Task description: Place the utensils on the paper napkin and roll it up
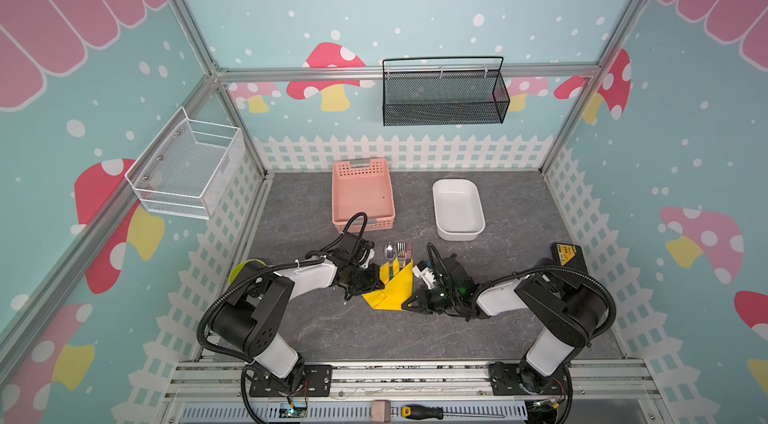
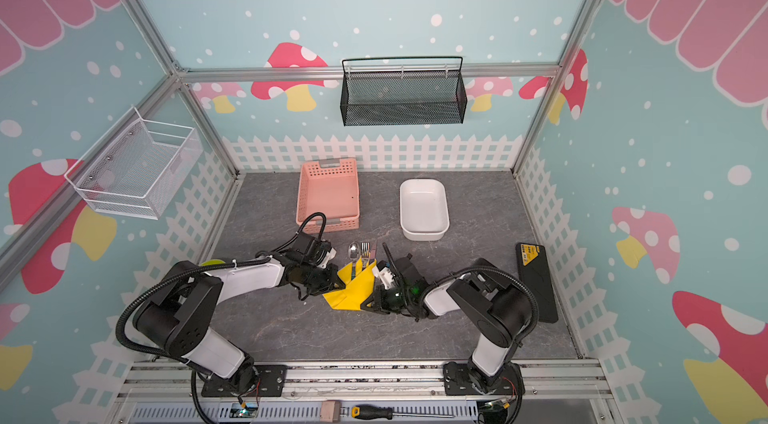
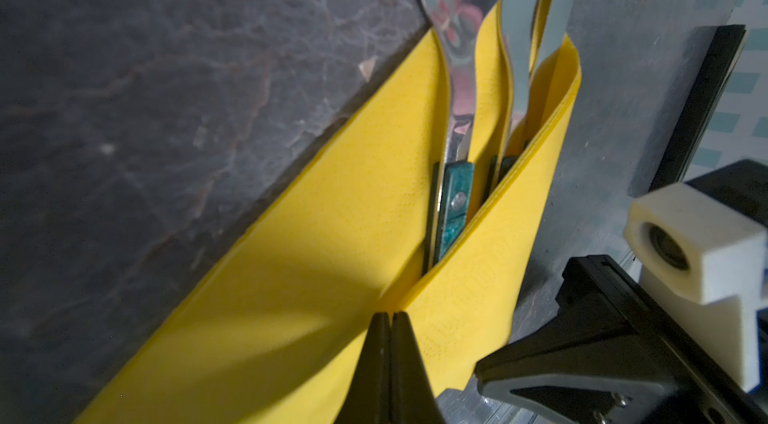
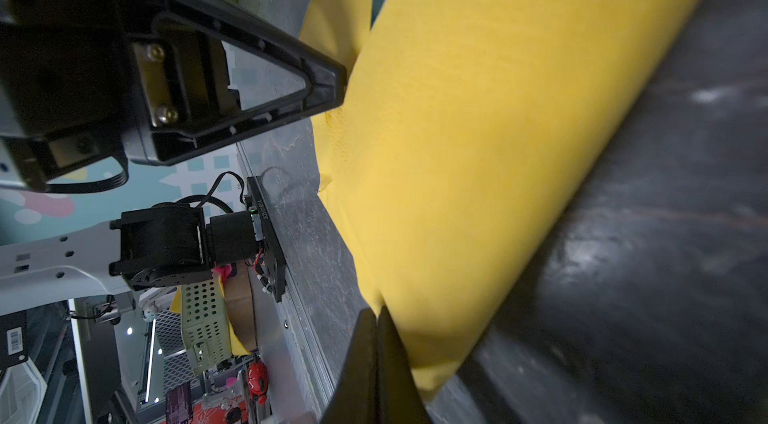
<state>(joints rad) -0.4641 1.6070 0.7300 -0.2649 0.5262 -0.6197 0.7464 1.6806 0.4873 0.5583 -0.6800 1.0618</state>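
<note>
The yellow paper napkin (image 1: pixel 392 289) (image 2: pixel 353 289) lies mid-table, its right side folded in over the utensils. Past its far edge stick out the heads of the spoon (image 1: pixel 390 251), fork (image 1: pixel 401 251) and knife (image 1: pixel 409 252). My left gripper (image 1: pixel 380 282) is shut on the napkin's left side. In the left wrist view its tips (image 3: pixel 391 316) meet at the fold of the napkin (image 3: pixel 332 235), with a teal handle (image 3: pixel 455 206) tucked inside. The right gripper (image 1: pixel 409 302) is shut on the near right edge. In the right wrist view its tips (image 4: pixel 378 312) pinch the napkin (image 4: pixel 478 131).
A pink basket (image 1: pixel 363 195) and a white dish (image 1: pixel 457 203) stand behind the napkin. A lime-green bowl (image 1: pixel 243 268) is half hidden under the left arm. A black box (image 1: pixel 567 255) sits at the right. A screwdriver (image 1: pixel 432 412) lies on the front rail.
</note>
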